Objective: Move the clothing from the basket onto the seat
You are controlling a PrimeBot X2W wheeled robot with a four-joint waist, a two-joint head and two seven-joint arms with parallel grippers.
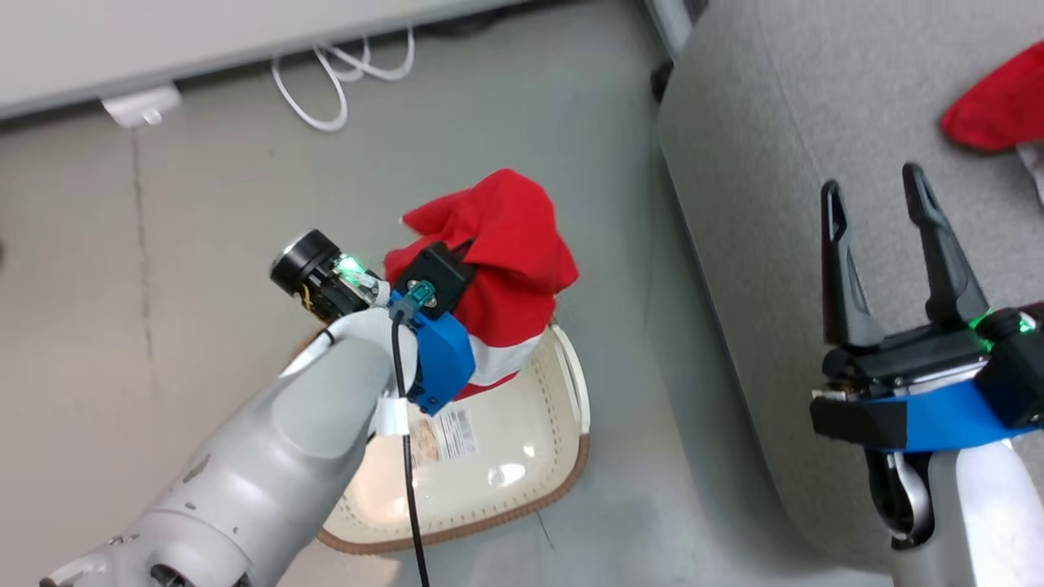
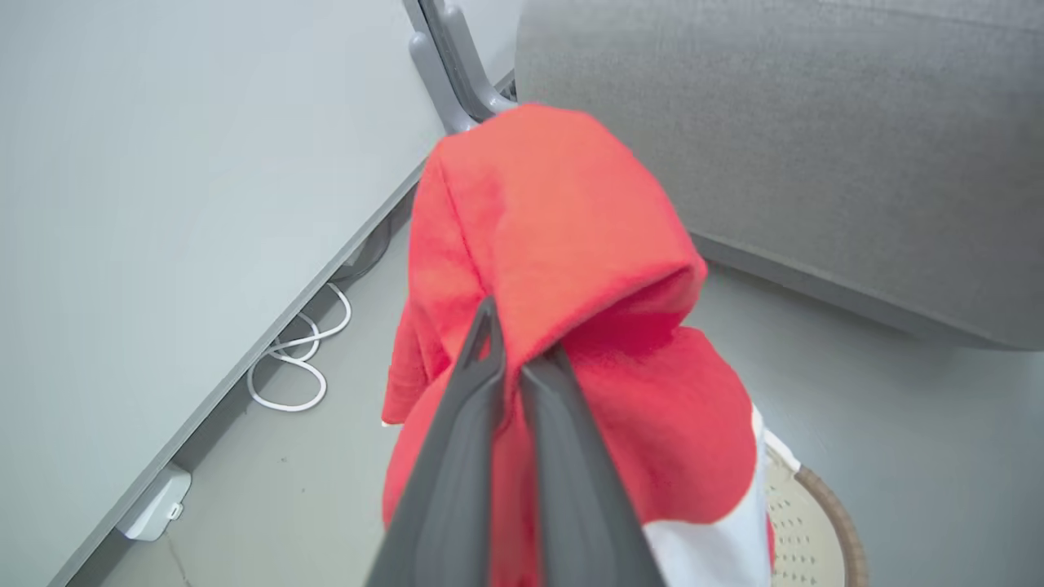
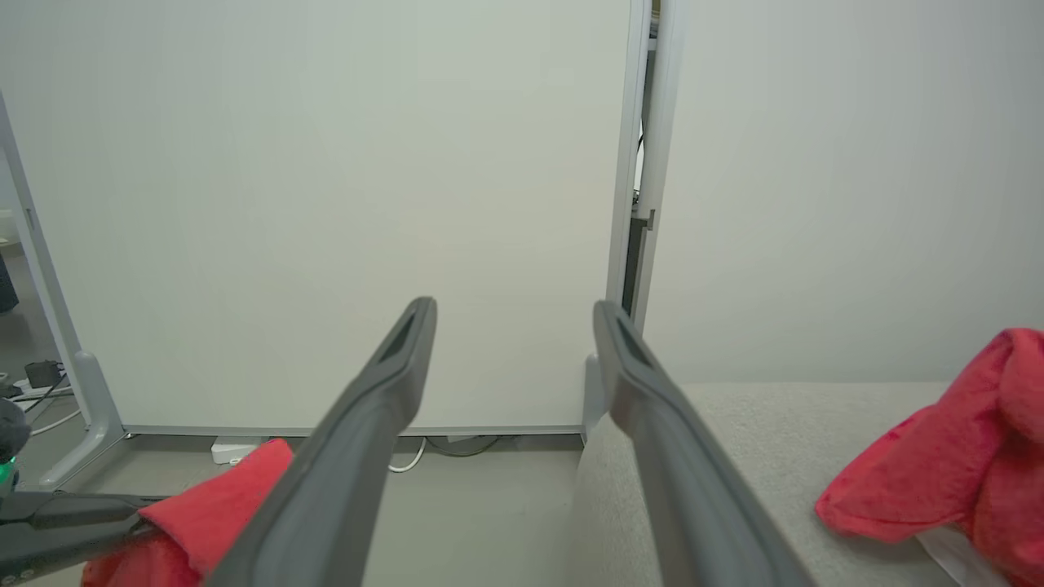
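held garment (image 1: 510, 236), in left claw (image 2: 520, 336): bright red, white panel low
far garment (image 1: 991, 106), past right claw (image 1: 873, 183): red, white edge
basket (image 1: 489, 489), under left claw: cream, dotted holes, brown woven rim
seat (image 1: 775, 163), under right claw: grey weave
fingers (image 1: 844, 277): black
wrist mounts (image 1: 444, 359): blue
cable (image 1: 326, 90): white

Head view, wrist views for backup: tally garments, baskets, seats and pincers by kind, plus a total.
red garments: 2
basket: 1
seat: 1
pincers: 2 (left pincer shut on a red garment, right pincer open)
Total: 6
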